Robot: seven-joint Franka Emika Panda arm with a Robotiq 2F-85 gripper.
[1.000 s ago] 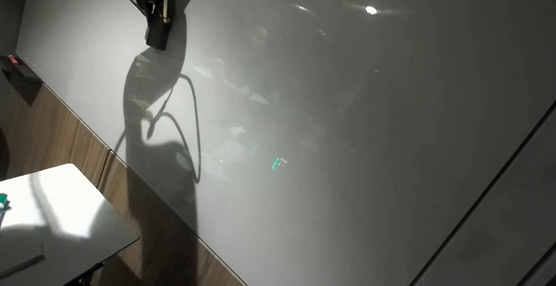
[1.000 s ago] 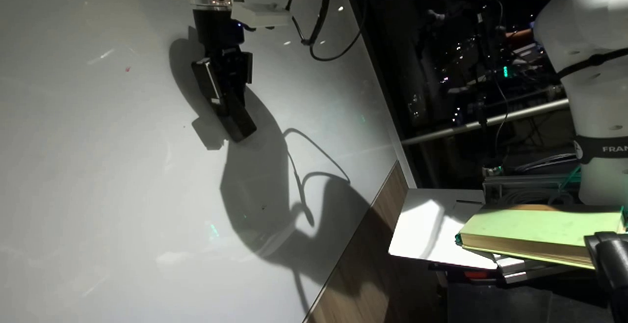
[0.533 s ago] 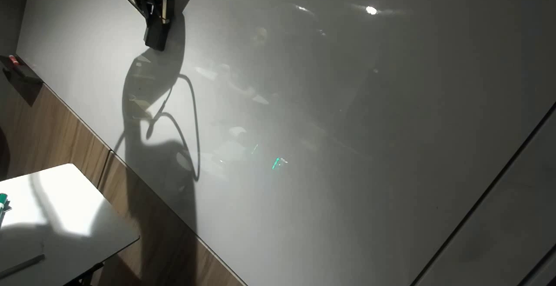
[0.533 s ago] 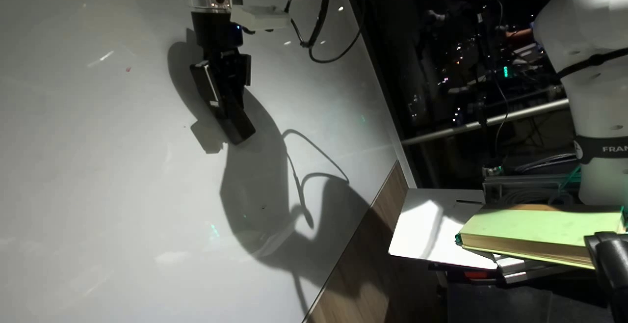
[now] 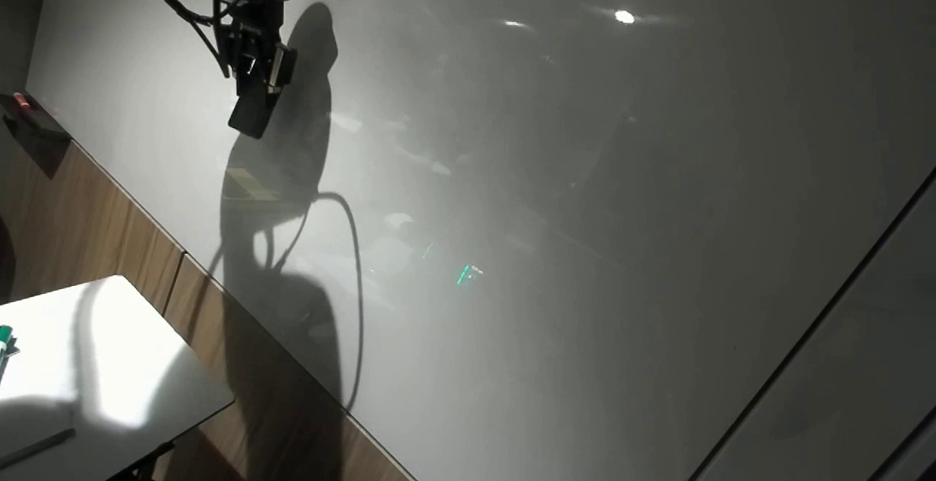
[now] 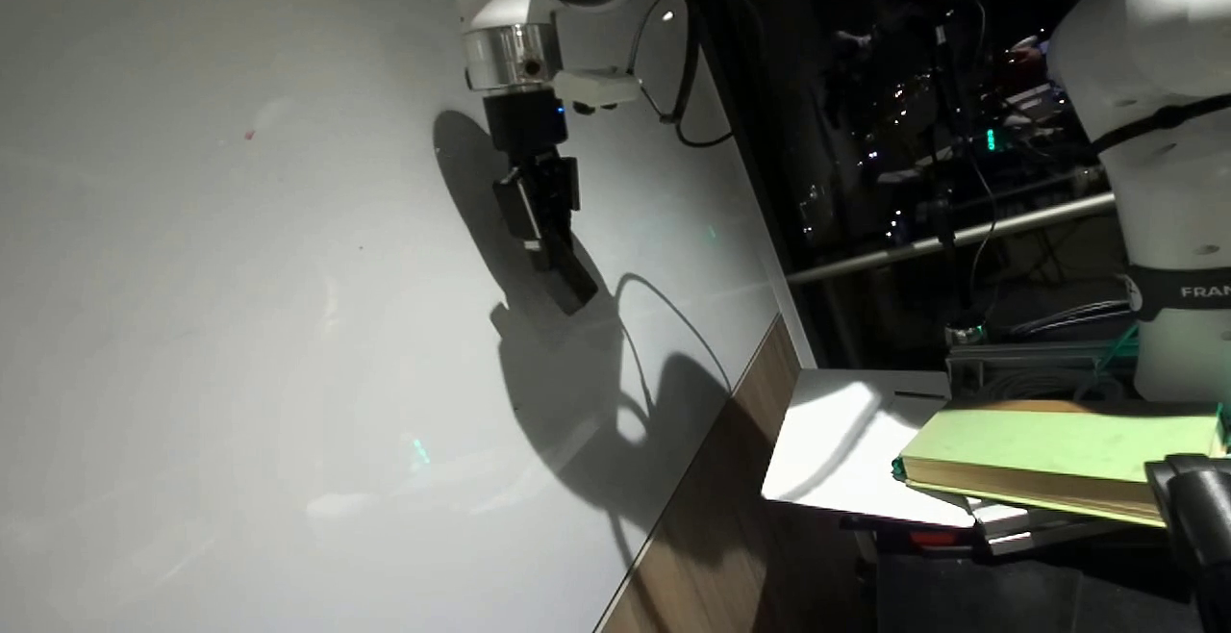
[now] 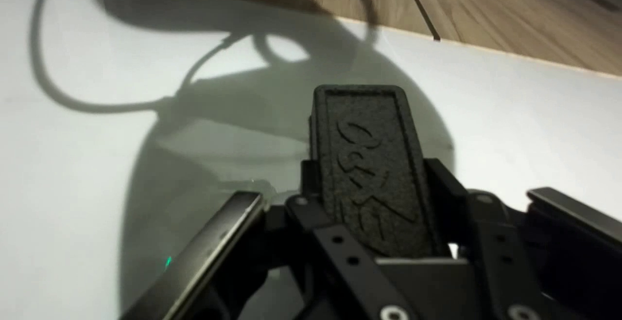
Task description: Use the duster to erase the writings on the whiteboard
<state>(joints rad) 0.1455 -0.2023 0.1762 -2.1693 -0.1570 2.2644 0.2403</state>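
The gripper (image 7: pixel 374 179) is pinching the duster (image 7: pixel 367 135) in front of the whiteboard (image 5: pixel 658 210), which is looking nearly erased; a red speck (image 6: pixel 249 135) there is perhaps awaiting wiping!

Cannot identify tiny green specks (image 5: pixel 463 275) on whiteboard (image 5: pixel 585 364); see pincer (image 7: pixel 375 179) cut off at six o'clock in wrist view.

1. Both exterior views: tilted, set back, facing shared whiteboard (image 5: pixel 621 247) and wood panelling (image 5: pixel 95 210).
2. An exterior view also includes the robot's base (image 6: pixel 1188 349).
3. Wrist view: very close, along duster (image 7: pixel 371 164) towards panelling.
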